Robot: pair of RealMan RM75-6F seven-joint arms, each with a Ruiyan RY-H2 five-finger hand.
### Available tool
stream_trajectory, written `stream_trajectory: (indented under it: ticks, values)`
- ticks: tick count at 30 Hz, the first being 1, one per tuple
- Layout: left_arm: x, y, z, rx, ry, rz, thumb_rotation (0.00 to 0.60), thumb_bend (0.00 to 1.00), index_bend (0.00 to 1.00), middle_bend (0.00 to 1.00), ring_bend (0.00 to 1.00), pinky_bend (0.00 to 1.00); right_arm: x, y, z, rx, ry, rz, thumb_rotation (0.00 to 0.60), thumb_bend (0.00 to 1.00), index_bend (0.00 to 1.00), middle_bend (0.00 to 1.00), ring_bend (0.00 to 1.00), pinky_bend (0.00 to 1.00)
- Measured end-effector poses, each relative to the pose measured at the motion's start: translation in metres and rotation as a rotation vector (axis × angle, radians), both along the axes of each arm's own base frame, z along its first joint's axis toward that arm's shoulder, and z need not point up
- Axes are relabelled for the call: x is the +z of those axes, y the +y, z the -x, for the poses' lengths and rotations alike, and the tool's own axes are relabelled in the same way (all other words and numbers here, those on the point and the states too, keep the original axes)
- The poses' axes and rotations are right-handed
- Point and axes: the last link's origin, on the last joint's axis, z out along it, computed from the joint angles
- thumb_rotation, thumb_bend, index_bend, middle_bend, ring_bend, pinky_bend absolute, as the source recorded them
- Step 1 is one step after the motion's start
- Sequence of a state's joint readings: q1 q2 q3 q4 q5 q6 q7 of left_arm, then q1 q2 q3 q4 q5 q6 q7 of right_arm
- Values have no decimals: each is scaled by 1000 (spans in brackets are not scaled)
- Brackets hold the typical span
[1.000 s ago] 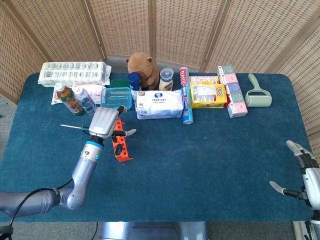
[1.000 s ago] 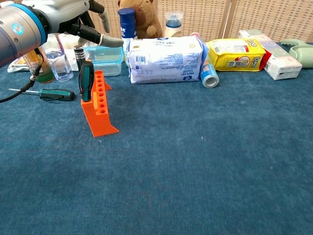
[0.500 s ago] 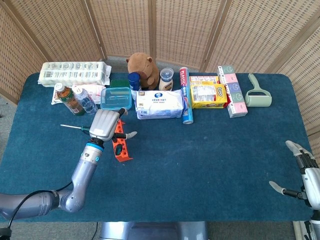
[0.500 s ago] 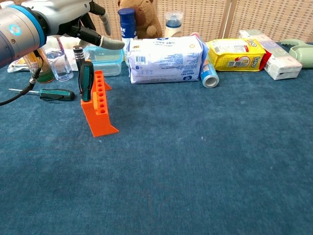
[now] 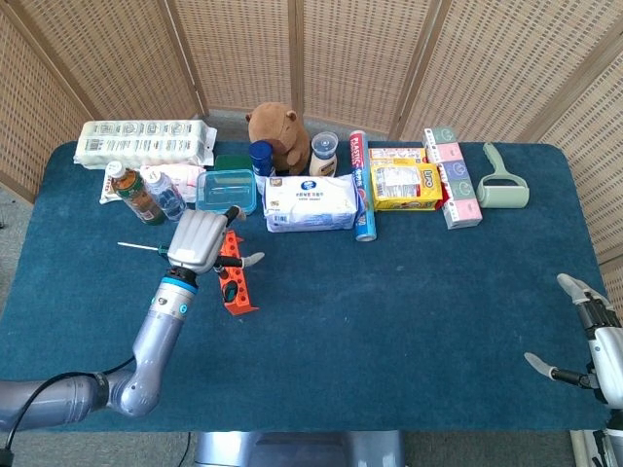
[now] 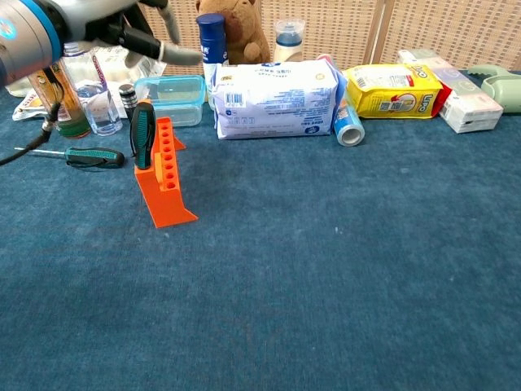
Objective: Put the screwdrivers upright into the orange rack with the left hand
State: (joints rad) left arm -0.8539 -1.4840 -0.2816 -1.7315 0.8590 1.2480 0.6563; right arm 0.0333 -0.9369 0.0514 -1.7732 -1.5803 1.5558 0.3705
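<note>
The orange rack (image 5: 238, 292) (image 6: 168, 181) stands on the blue table left of centre. A green-and-black screwdriver (image 6: 143, 134) stands upright in it. A second dark handle (image 6: 126, 95) stands upright at the rack's far end. Another green-handled screwdriver (image 5: 142, 249) (image 6: 91, 156) lies flat on the cloth to the rack's left. My left hand (image 5: 198, 241) (image 6: 122, 24) hovers above the rack's far end with fingers spread and nothing in it. My right hand (image 5: 596, 336) hovers open at the table's right edge, far from the rack.
Behind the rack are two bottles (image 6: 81, 90), a clear lidded box (image 6: 175, 94), a white wipes pack (image 6: 273, 98) and a plush toy (image 5: 275, 131). Further right lie a blue tube (image 6: 348, 126), a yellow pack (image 6: 395, 88) and a lint roller (image 5: 501, 185).
My left hand has risen a little. The rack, the screwdrivers and my right hand have not moved.
</note>
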Motion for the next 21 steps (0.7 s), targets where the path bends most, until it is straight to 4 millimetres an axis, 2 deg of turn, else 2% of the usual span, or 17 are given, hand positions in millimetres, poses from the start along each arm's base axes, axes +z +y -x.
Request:
stream_trajectory:
  ticks: [2,5,6,9,11,13,18,21]
  values:
    - [5,0,0,-2,-10,-6,138,0,333,679,922,900,0,0,0,0,0,0,600,163,4,97,94,89]
    - [14,-1,3,-4,-12,-16,244,0,131,502,873,866,0,0,0,2,-1,2,600,163,4,97,94,89]
    - [17,-2,6,-3,-1,-22,298,0,53,417,855,850,0,0,0,3,-1,2,600,163,4,97,94,89]
    - [28,-4,19,1,48,-34,439,0,0,245,846,840,0,1,-1,5,0,1,600,163,4,97,94,89]
    - [35,-7,29,8,82,-35,506,0,0,188,846,840,0,1,-1,6,1,1,600,163,5,97,94,89]
    - [41,-10,41,20,120,-32,546,0,0,152,845,840,-1,1,-2,7,3,-1,600,163,5,97,94,89]
    - [50,-18,70,45,183,-20,560,0,0,147,845,854,-2,2,-3,9,7,-2,600,163,4,97,93,89]
    - [52,-20,82,42,207,-21,578,0,0,214,845,865,-3,2,-3,9,9,-5,600,163,4,97,94,89]
